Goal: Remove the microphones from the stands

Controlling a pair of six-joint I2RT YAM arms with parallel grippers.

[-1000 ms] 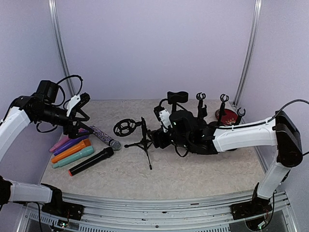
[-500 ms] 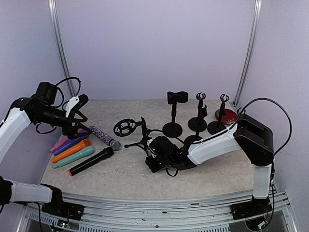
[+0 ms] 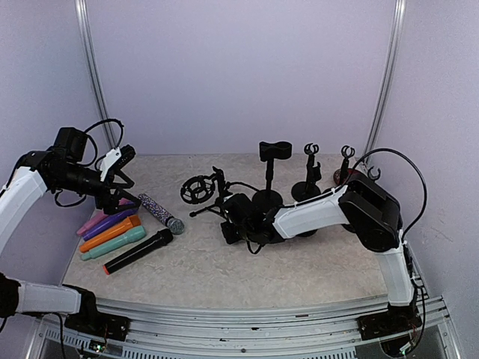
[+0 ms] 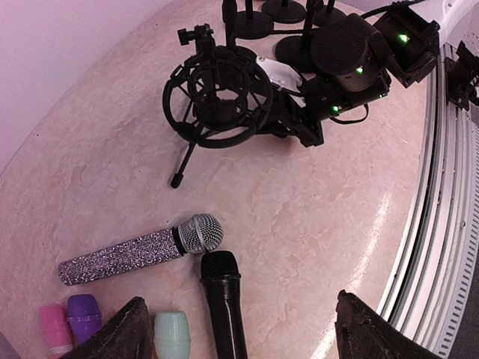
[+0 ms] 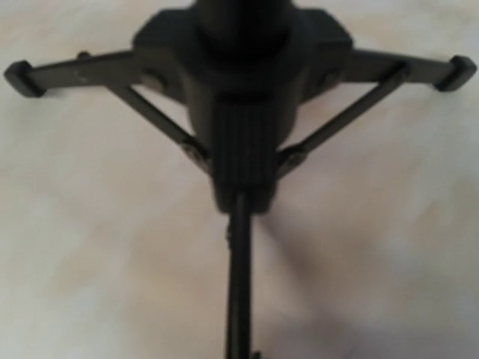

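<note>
No microphone sits in the shock-mount ring (image 4: 251,90) of the tilted stand (image 4: 187,149) mid-desk (image 3: 299,262). Right fingers (image 3: 224,218) are clamped tight at the stand's base, likely to steady it. Left fingers (image 3: 123,178) are spread wide and empty, hovering left of the stand above the loose microphones (image 4: 135,254).

Lilac walls (image 3: 239,75), marbled beige tabletop (image 3: 224,273), metal corner posts (image 3: 385,82)

Bright, even overhead light w/ lilac cast; shadows faint. Top view sharp. Left wrist view sharp, slight glare on counter (image 4: 378,206), rail (image 4: 449,187) bends at edge. Right wrist view blurry: tripod (image 5: 243,149) out of focus.
</note>
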